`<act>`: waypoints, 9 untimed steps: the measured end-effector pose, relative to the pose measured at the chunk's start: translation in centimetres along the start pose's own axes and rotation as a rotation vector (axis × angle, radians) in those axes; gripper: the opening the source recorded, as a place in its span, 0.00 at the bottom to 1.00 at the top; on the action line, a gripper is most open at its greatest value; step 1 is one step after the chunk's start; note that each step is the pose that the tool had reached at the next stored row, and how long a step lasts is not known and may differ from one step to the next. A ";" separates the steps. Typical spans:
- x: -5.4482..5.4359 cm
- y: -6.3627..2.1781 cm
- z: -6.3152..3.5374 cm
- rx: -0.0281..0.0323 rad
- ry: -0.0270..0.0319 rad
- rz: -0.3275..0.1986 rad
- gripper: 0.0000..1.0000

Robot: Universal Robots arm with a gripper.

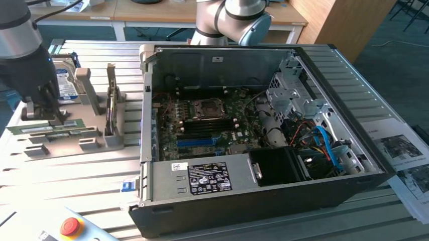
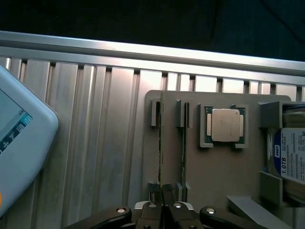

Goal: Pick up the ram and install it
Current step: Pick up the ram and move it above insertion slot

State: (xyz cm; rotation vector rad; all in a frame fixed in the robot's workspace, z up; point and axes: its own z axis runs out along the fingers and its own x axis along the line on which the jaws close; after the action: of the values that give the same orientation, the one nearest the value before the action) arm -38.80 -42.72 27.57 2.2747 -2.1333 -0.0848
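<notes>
The ram (image 2: 161,143) is held on edge, lifted out of its slot in the grey holder tray (image 2: 219,181), seen edge-on as a thin green line. My gripper (image 2: 164,202) is shut around its middle, and the fingers (image 2: 153,212) meet around the stick. A second similar green stick (image 2: 183,143) stands in the neighbouring slot. In the exterior view my gripper (image 1: 47,116) holds the ram above the tray at the exterior view's left. The open computer case (image 1: 268,201) holds the motherboard with its blue slots (image 1: 200,142).
A processor chip (image 2: 225,125) and a hard drive (image 2: 288,160) share the tray. A pale teach pendant (image 2: 16,143) lies on the ribbed metal table (image 2: 95,143). Cables (image 1: 325,143) fill the case's right side. A red stop button (image 1: 70,227) sits near the front edge.
</notes>
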 end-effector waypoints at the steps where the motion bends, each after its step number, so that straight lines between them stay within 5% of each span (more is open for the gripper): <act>1: 0.0 0.02 -0.28 0.0000 0.0001 0.000 0.12; 9: -0.1 0.15 -2.67 -0.0002 0.0020 0.000 0.12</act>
State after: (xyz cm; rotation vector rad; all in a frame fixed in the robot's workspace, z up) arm -38.80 -42.71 30.24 2.2735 -2.1324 -0.0827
